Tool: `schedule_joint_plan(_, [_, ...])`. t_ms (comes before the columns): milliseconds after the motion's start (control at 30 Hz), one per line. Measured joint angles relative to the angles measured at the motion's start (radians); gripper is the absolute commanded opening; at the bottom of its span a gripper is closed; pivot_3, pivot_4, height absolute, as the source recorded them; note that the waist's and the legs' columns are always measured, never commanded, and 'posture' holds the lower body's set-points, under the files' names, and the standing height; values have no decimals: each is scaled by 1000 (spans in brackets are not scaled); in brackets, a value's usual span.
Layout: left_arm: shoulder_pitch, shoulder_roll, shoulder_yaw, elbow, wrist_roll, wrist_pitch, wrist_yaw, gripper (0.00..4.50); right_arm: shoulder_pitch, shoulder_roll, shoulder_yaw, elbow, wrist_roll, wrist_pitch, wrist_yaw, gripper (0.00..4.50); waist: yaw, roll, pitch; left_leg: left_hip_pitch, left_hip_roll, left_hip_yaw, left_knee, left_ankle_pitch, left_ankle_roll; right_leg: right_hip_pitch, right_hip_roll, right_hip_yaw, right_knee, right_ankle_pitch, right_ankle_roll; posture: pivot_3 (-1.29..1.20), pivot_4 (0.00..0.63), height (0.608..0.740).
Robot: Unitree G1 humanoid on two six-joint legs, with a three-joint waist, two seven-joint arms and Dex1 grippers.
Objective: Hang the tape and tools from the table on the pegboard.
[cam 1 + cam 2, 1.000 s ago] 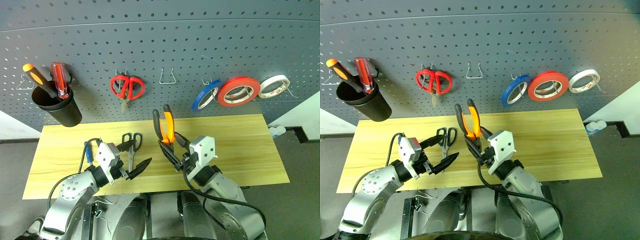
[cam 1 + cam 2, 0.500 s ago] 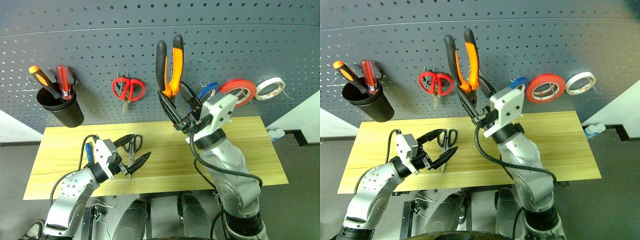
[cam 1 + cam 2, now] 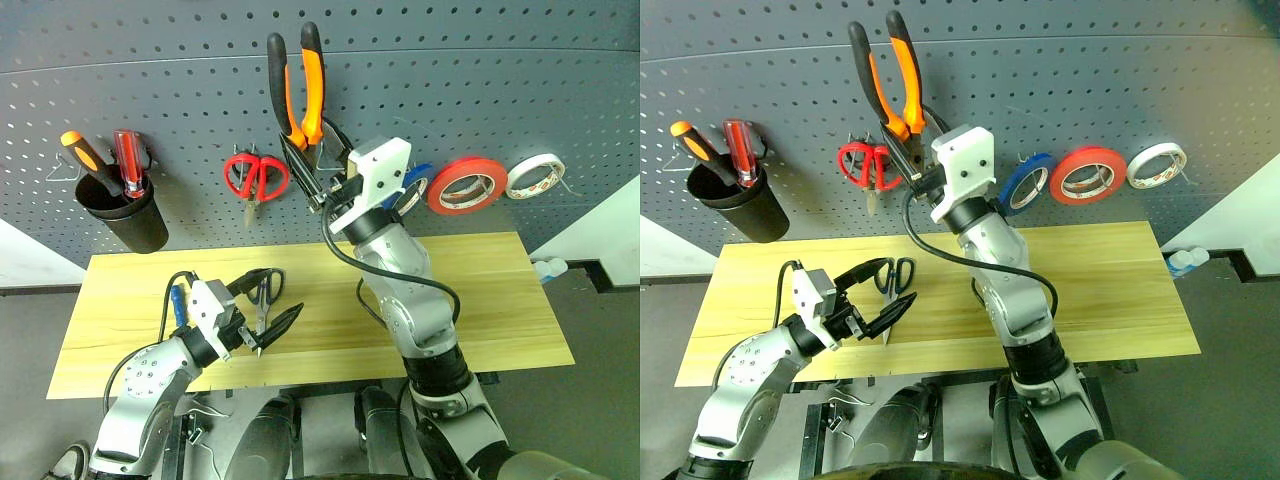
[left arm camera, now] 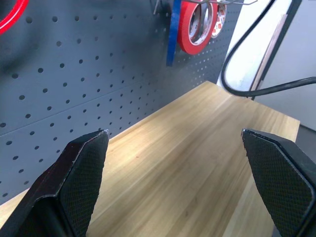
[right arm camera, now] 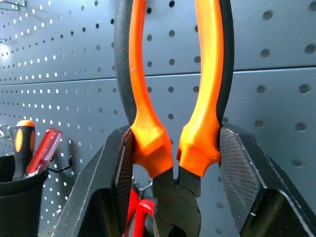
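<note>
1. Pliers (image 3: 300,85): orange-and-black handles up, head down, held upright against the pegboard (image 3: 500,80).
2. Blue tape (image 3: 1025,185): hangs on the pegboard, right of centre.
3. Dark-handled scissors (image 3: 264,295): flat on the table (image 3: 500,290), left of centre.
4. Blue screwdriver (image 3: 178,305): on the table, left of the scissors.

Head cameras look down at the pegboard (image 3: 480,80) and table (image 3: 500,290); wrist cameras sit close, facing that pegboard.
</note>
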Motion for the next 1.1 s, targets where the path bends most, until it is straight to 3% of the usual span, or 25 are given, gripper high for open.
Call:
schedule_joint_plan(367, [26, 0, 2, -33, -1, 0, 16, 4500, -96, 0, -87, 239, -9, -130, 5, 2112, 0, 0, 0, 0, 0, 0, 0, 0, 0, 0, 0, 0, 0, 0, 0, 104, 195, 720])
schedule_joint_plan(1100, [34, 9, 2, -59, -3, 5, 19, 4500, -102, -3, -111, 283, -48, -156, -15, 2112, -1, 0, 0, 0, 0, 0, 0, 0, 0, 0, 0, 0, 1, 0, 0, 106, 208, 720])
